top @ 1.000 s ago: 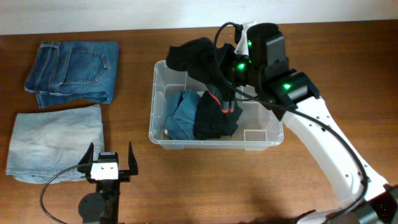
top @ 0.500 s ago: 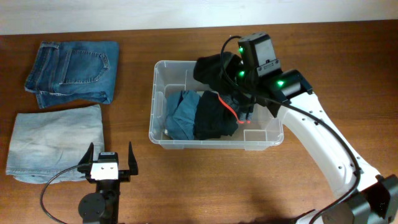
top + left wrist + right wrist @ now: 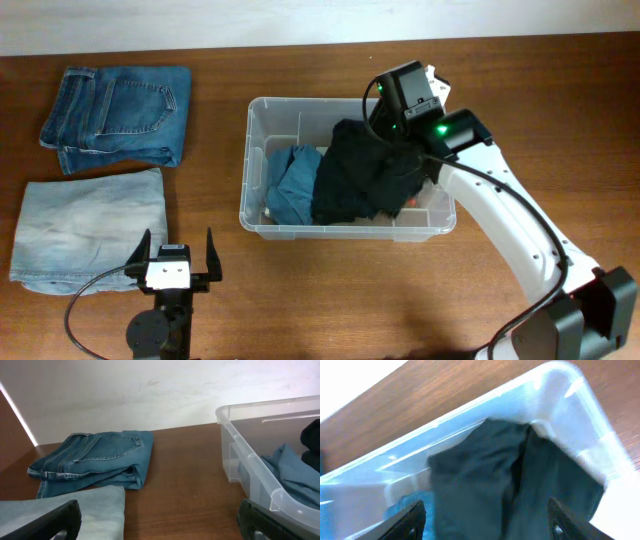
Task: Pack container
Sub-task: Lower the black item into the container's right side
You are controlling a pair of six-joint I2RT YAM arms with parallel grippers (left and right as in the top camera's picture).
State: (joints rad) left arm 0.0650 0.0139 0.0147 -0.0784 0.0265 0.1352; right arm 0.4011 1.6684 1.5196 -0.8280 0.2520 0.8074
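Note:
The container (image 3: 249, 170) is a clear plastic bin in the middle of the table, also seen in the left wrist view (image 3: 248, 463). A black garment (image 3: 362, 178) lies bunched in its right half, beside a teal garment (image 3: 288, 182). My right gripper (image 3: 485, 524) hangs over the bin's far right part, open, with the black garment (image 3: 490, 475) loose beneath its spread fingers. My left gripper (image 3: 173, 256) stands open near the table's front left, with the pale jeans' edge and bare wood between its fingers (image 3: 65, 520).
Folded dark blue jeans (image 3: 120, 112) lie at the far left. Folded pale blue jeans (image 3: 88, 228) lie in front of them, right next to my left gripper. The right arm (image 3: 500, 215) reaches in from the front right. A white wall borders the table's far edge.
My right gripper carried the black garment over the bin, then opened and let it go. The garment now lies in the bin. The left arm has not moved.

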